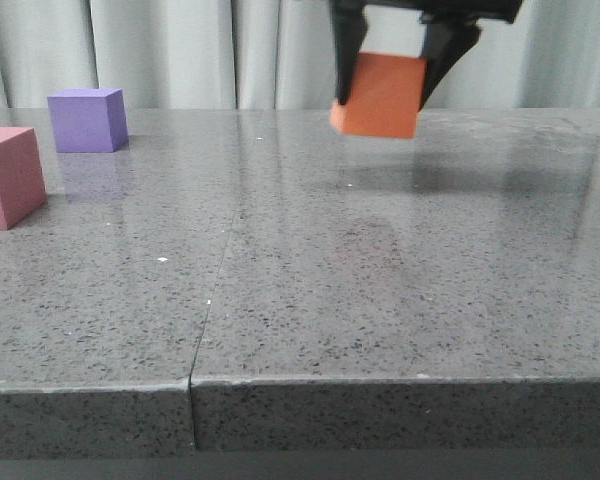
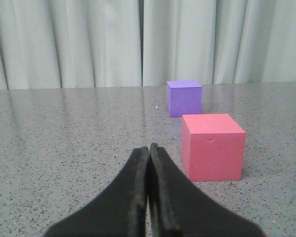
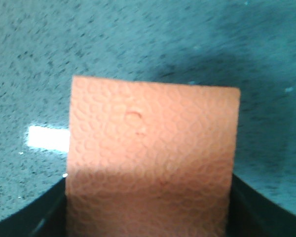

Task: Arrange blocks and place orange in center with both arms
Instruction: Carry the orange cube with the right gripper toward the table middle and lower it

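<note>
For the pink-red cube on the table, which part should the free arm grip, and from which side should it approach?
Grip the pink-red cube across two opposite vertical faces, descending from above. It sits flat and square on the table, apart from the purple cube, so its sides look reachable. The left gripper is shut and must open first.

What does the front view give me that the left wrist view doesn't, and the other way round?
Only the front view shows the right gripper holding the orange cube clear above the table. Only the left wrist view shows the left gripper, fingers pressed together with nothing between them, and a small dent in the pink-red cube's near face. Both show the purple cube and the pink-red cube resting on the table, apart, before the curtain.
</note>
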Action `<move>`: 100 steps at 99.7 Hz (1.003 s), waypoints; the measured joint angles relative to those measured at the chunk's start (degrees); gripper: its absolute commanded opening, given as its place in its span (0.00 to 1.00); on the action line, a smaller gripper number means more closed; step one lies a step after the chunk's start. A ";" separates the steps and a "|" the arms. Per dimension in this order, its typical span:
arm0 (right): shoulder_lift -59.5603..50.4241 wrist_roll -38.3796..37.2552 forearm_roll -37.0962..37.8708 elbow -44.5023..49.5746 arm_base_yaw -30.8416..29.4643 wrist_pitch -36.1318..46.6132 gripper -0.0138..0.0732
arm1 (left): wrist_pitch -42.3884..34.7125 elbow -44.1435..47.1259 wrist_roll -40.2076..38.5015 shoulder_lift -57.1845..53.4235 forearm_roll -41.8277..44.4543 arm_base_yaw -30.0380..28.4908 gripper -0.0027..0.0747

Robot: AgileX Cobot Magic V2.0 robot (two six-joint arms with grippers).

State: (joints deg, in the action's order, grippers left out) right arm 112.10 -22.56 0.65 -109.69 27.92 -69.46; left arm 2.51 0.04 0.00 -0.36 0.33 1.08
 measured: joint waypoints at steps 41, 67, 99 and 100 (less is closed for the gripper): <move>6.76 -2.01 -4.24 -4.21 4.17 1.85 0.53 | 0.00 0.00 0.00 0.00 0.00 0.00 0.01; 6.85 -2.01 -4.28 -4.29 4.17 1.92 0.71 | 0.00 0.00 0.00 0.00 0.00 0.00 0.01; 6.85 -2.27 -4.64 -4.34 4.17 1.92 0.89 | 0.00 0.00 0.00 0.00 0.00 0.00 0.01; 6.85 -2.27 -4.64 -4.34 4.17 1.92 0.89 | 0.00 0.00 0.00 0.00 0.00 0.00 0.01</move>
State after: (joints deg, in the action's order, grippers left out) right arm 118.95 -24.83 -3.99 -114.03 32.10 -67.54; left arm 2.51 0.04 0.00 -0.36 0.33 1.08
